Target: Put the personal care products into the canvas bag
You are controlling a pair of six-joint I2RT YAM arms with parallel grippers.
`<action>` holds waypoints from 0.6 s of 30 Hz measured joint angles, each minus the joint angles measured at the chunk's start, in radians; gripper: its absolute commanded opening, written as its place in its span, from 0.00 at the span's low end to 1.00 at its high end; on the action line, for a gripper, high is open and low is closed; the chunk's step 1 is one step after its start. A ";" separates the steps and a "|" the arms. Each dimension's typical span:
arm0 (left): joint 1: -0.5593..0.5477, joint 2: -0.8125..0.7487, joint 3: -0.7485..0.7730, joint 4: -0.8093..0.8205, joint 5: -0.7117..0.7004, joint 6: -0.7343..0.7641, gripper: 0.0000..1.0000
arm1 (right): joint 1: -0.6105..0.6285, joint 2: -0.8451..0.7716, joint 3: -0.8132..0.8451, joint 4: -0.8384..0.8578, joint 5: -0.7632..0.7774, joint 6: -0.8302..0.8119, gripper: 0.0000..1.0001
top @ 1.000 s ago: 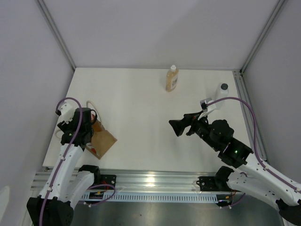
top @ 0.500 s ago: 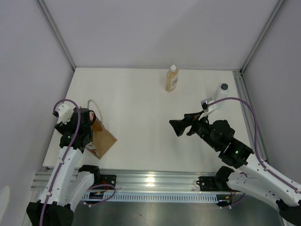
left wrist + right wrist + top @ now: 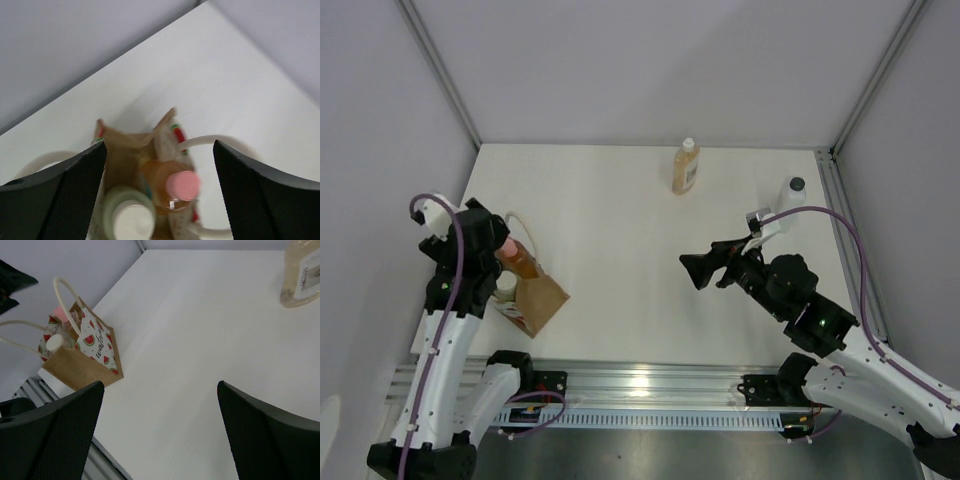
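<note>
The canvas bag (image 3: 538,300) stands near the table's front left corner, its mouth open upward (image 3: 120,145). In it stand an orange bottle with a pink cap (image 3: 182,185) and a green bottle with a white cap (image 3: 127,217). My left gripper (image 3: 159,147) hangs open over the bag, and its fingers are apart from both bottles. An amber bottle (image 3: 686,167) stands at the table's far edge. A white bottle with a dark cap (image 3: 792,193) stands at the far right. My right gripper (image 3: 698,270) is open and empty over the middle of the table.
The bag's cream loop handles (image 3: 62,290) stick out to the sides and upward. Grey walls close in the table on three sides. A metal rail (image 3: 650,385) runs along the near edge.
My left gripper has opened wider and drawn back up and to the left from the bag. The orange bottle now shows standing in the bag. The right arm has not moved.
</note>
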 measured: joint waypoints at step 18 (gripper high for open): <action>-0.585 -0.060 0.131 0.146 0.420 0.095 0.99 | -0.074 0.117 0.059 -0.024 0.154 -0.037 0.99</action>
